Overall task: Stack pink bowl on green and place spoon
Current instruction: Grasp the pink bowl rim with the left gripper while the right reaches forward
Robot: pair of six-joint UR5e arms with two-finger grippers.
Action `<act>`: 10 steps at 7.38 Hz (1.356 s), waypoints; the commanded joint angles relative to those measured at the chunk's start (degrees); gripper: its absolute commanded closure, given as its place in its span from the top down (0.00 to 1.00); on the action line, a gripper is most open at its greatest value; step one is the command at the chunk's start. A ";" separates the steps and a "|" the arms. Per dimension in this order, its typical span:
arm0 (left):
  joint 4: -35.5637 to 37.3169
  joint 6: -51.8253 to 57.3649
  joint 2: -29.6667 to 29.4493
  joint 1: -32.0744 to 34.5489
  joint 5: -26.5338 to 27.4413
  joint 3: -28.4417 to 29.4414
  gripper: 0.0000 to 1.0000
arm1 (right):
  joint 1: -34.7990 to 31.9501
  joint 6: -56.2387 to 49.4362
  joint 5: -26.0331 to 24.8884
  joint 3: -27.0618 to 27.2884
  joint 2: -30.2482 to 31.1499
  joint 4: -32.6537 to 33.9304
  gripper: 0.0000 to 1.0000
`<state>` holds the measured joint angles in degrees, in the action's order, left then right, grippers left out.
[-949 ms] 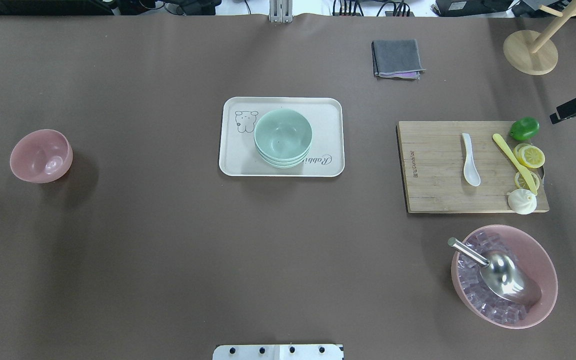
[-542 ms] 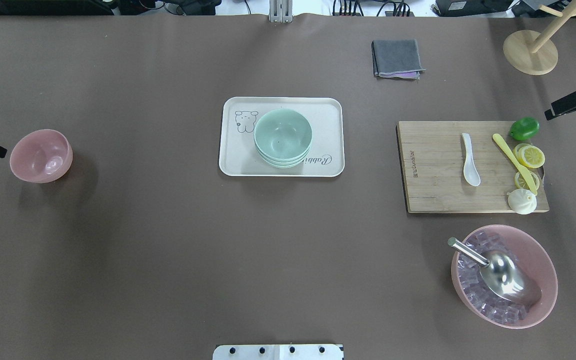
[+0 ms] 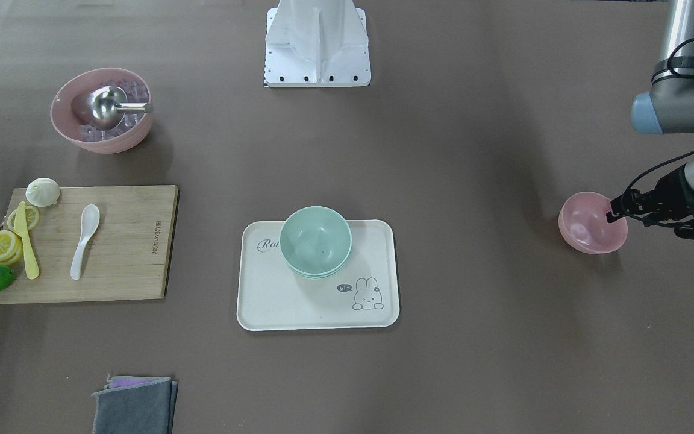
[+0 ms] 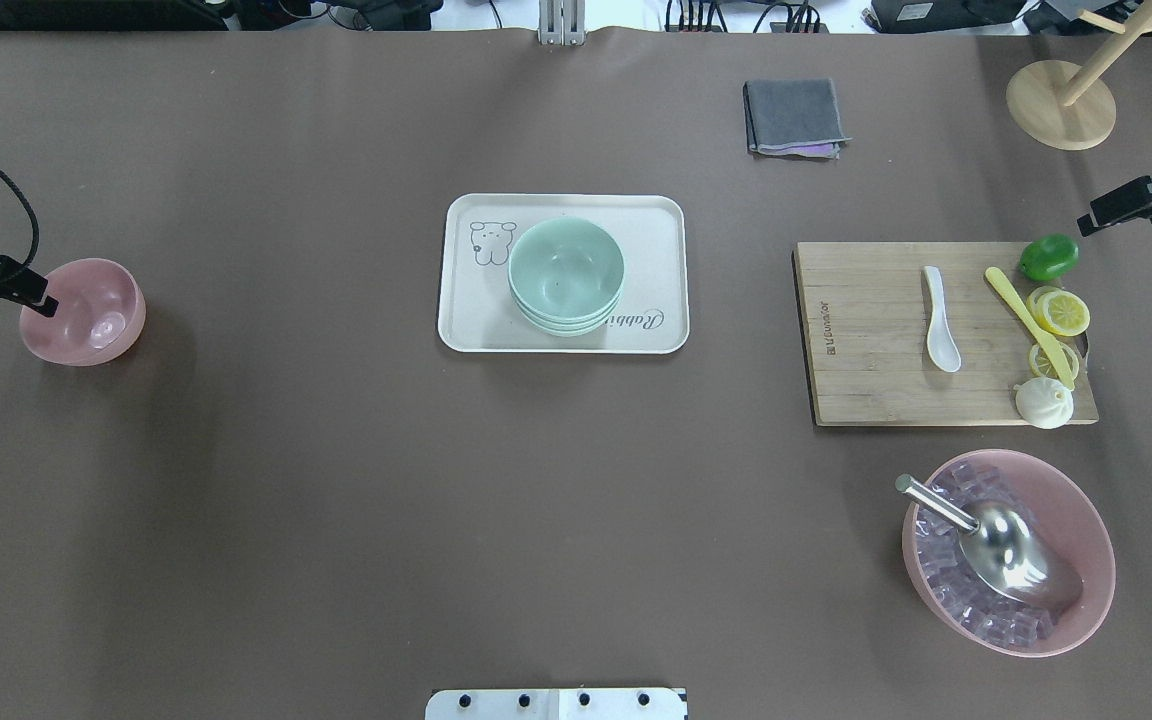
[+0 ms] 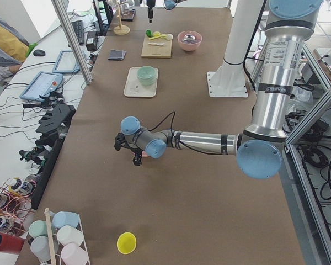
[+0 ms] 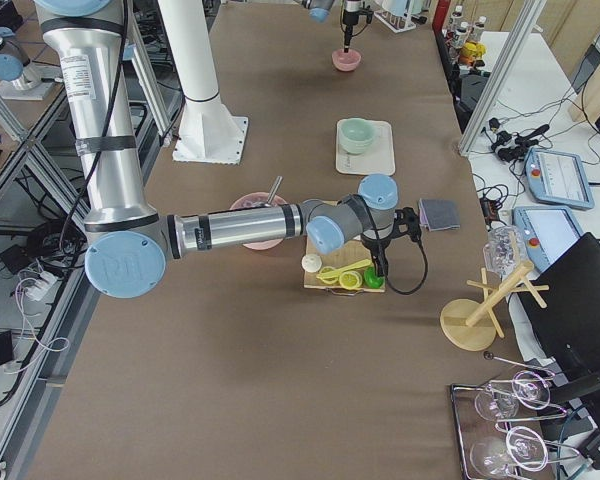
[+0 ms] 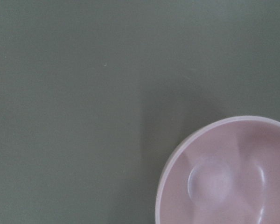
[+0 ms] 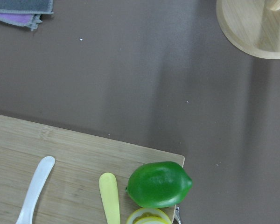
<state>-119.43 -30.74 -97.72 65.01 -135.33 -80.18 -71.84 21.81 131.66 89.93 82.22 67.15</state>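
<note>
Stacking not yet done

Overhead, the left gripper [image 4: 41, 300] hangs at the outer rim of the pink bowl [image 4: 86, 315]. The bowl stands upright on the table, well left of the green bowls [image 4: 566, 275] stacked on the tray [image 4: 656, 215]. The left wrist view shows mostly bare table, with the bowl's smooth, glossy inside in the lower right corner and no fingers, but that gripper is spread. The right gripper [image 4: 1091, 222], also open, is near the lime [image 4: 1048, 257]. The white spoon [image 4: 939, 320] lies on the cutting board [image 4: 856, 340].
</note>
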 commanded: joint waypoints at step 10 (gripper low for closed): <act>-2.83 -31.43 -15.62 -2.94 -7.76 -7.08 0.00 | 6.95 13.49 0.00 3.84 -1.45 -0.17 0.98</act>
<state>-122.32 -54.15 -108.29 63.30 -142.92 -85.55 -67.33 30.31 131.78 92.90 80.86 67.01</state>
